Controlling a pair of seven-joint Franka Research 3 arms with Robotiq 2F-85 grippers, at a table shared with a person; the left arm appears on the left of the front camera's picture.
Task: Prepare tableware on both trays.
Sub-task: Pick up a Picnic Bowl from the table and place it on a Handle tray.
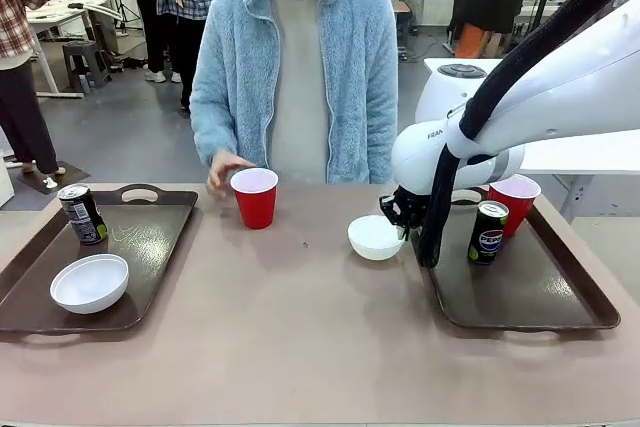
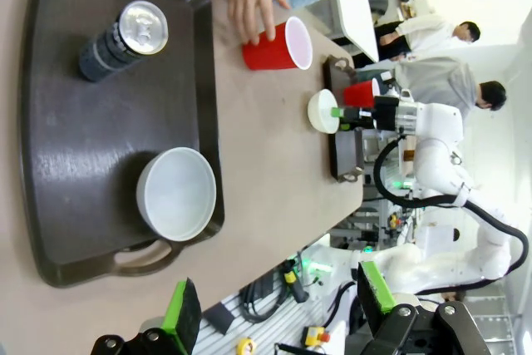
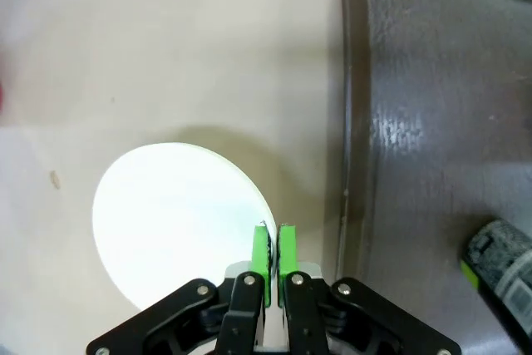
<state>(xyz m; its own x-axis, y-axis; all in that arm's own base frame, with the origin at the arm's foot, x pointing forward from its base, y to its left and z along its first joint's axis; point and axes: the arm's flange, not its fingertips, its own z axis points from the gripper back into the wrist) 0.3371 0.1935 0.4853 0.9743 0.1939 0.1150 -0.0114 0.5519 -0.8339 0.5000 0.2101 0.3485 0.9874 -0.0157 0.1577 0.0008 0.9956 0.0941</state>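
Note:
My right gripper (image 1: 405,212) is shut on the near right rim of a white bowl (image 1: 375,237) that rests on the bare table beside the right tray (image 1: 520,292). In the right wrist view the green pads (image 3: 263,247) pinch the bowl (image 3: 174,222) at its edge. A Pepsi can (image 1: 488,233) and a red cup (image 1: 514,202) stand on that tray. The left tray (image 1: 150,237) holds a black-grey can (image 1: 82,214) and a second white bowl (image 1: 90,282). High up, off to the near side of that tray (image 2: 66,147), my left gripper (image 2: 278,305) hangs open.
Another red cup (image 1: 255,197) stands upright on the table's far middle, with the person's hand (image 1: 228,167) just beside it. The person in a light blue fleece sits at the far edge. The table's near half is bare.

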